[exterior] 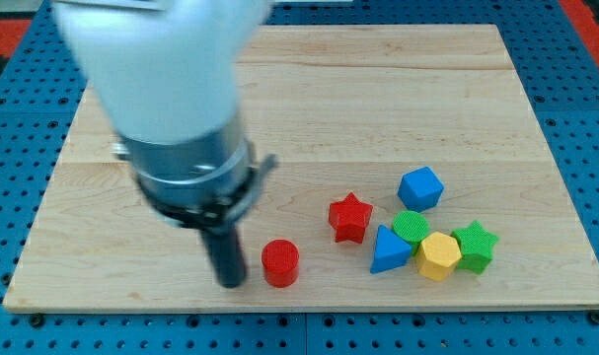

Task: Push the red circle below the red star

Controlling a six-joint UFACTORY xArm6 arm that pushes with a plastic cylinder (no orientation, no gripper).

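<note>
Crowding red star (349, 217): blue triangle (388, 250), green circle (411, 226)

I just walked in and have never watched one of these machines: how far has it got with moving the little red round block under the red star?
Partly there. The red circle already sits lower than the red star, but off to the view's left, not beneath it. My tip is just left of the circle, placed to shove it rightward. Left to do: slide it right until it sits directly under the star.

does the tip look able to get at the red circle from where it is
Probably yes: my tip sits just to the view's left of the red circle, with no block between them.
</note>
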